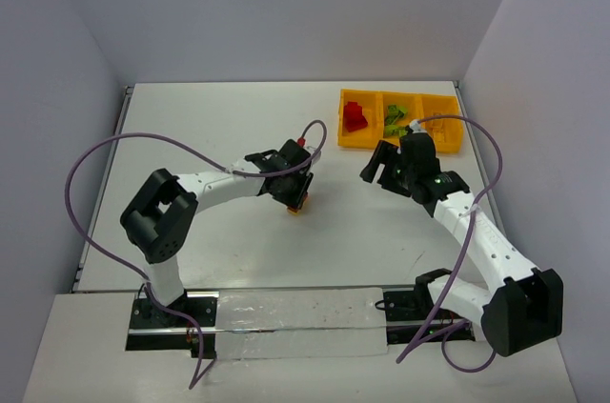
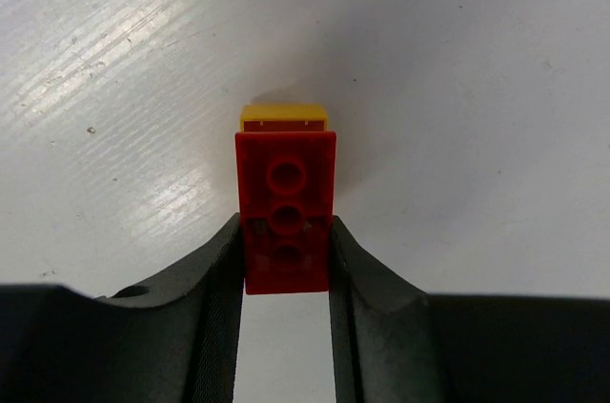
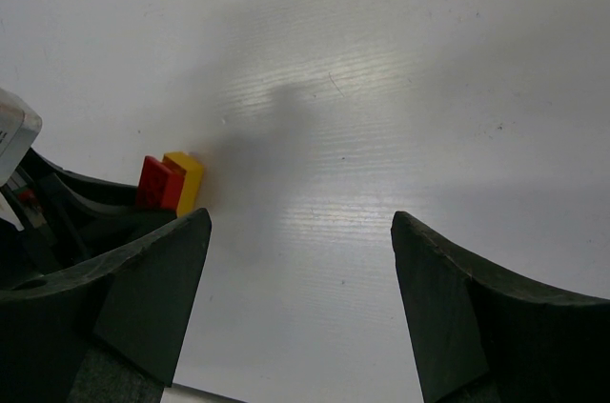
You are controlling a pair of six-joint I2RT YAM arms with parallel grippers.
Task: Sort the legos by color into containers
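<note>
The white tabletop (image 1: 238,136) carried everything. The orange-yellow tray (image 1: 362,146) lay just beyond the right hand (image 3: 300,222), well apart from the left hand (image 2: 286,251), with its three compartments in a row. The compartment farthest from the right hand's wrist side held a small heap of red bricks (image 1: 355,117). The middle one held green bricks (image 1: 395,117). The right arm partly covered the third compartment, so I could not tell what was in it.

The right hand hung released above the bare tabletop, its two dark fingers (image 3: 143,289) spread wide with nothing between them.

The left hand pointed down at the tabletop and was clenched on a red brick (image 2: 286,222). Its jaws pressed the brick's two long sides, and the brick's hollow underside faced the wrist camera. A yellow brick (image 2: 283,115) was stuck to the far face of the red one, past the fingertips and clear of the jaws. This two-colour pair sat low at the tips of the left hand, at or just above the tabletop; I could not tell whether it touched. Seen from the right hand, the pair lay off to the left, near that hand's left finger.
</note>
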